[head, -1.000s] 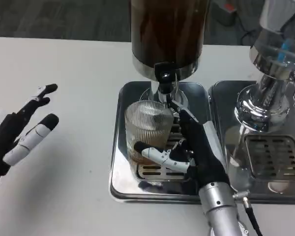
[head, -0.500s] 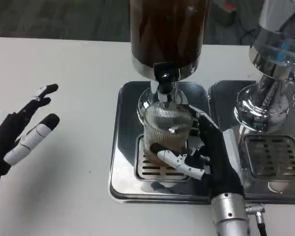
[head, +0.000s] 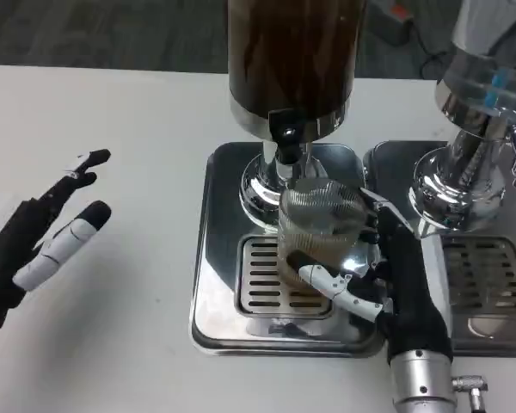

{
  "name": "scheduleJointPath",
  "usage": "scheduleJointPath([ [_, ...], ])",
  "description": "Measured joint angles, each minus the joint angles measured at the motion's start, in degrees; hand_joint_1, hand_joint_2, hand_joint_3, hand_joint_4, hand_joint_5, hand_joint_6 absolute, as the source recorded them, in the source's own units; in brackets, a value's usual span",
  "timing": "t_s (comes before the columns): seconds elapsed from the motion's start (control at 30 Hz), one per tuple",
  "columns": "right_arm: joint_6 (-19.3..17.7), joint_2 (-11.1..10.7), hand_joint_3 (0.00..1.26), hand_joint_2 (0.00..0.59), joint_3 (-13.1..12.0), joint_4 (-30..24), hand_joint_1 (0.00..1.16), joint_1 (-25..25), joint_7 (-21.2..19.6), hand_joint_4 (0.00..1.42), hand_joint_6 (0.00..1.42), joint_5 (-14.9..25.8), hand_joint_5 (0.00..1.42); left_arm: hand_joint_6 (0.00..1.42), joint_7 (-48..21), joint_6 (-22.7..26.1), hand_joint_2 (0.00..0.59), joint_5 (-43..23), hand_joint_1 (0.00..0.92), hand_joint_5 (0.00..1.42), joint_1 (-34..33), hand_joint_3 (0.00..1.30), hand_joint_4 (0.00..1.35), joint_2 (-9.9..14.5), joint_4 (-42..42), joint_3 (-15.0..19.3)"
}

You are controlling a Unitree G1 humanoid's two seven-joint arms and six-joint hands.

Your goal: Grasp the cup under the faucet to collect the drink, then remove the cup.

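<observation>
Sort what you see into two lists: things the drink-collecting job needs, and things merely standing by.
Job:
cup, held by the right hand
faucet
dark drink tank
drip tray

Standing by:
left hand, open above the table
second dispenser
second tray

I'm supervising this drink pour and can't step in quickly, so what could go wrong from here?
1. The right hand holds the ribbed cup, which has some brown drink in it, toward the tray's right side; a tilt could slosh it out.
2. The cup's rim sits close under the faucet; lifting it straight up might knock the spout.
3. Carried further right, the cup could bump the neighbouring dispenser's chrome base.
</observation>
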Motion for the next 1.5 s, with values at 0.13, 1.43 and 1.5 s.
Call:
scheduleJointPath([
  [0.13,0.33,-0.02,0.34,0.134,-0.23,-2.54,1.06,1.80,0.00,0.62,1.32,-0.72,0.92,0.00,0.01,-0.09,0.141,0.11,0.000,0.07,0.43,0.11,0.00,-0.01,-1.37,-0.35],
  [1.43,1.24,-0.42,0.42,0.107,-1.31,-18.16,1.06,14.25,-2.36,0.69,1.35,-2.62,0.97,0.00,6.83,-3.54,0.148,12.52,0.000,0.00,3.49,0.05,0.00,5.30,-8.39,-4.49],
  [1.5,1.24,-0.43,0.42,0.107,-1.05,-18.16,1.06,14.25,-2.34,0.69,1.35,-2.64,0.97,0.00,6.87,-3.54,0.148,12.53,0.000,0.00,4.28,0.05,0.00,5.32,-8.75,-4.50],
])
